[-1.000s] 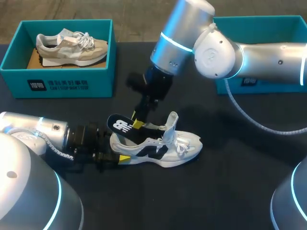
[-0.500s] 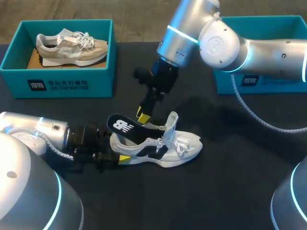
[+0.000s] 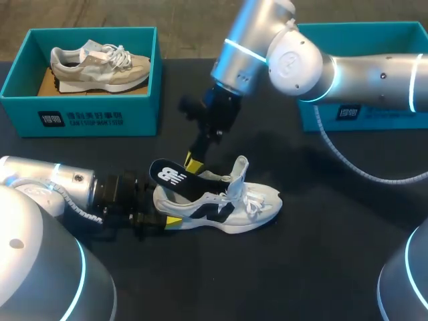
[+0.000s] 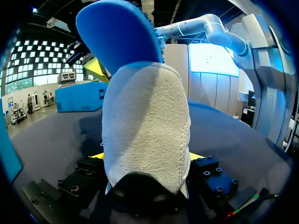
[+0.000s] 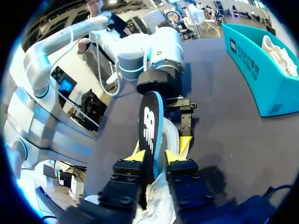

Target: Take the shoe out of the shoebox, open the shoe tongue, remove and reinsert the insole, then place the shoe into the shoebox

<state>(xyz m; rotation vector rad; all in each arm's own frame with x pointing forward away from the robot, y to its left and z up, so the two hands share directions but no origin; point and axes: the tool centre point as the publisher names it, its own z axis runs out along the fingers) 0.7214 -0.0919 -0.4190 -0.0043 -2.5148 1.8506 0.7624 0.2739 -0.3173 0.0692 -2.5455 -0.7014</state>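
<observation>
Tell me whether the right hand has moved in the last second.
Yes, slightly: the right hand has shifted a little sideways, closing on the insole.

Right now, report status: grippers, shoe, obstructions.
Left gripper shut on shoe heel. Right gripper closing on insole, heel end raised out. Beige shoe boxed, apart.

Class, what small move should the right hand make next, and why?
Probably lift the insole clear of the shoe: the right hand is closing on it, its front end sits inside the shoe, and the left hand clamps the heel.
</observation>
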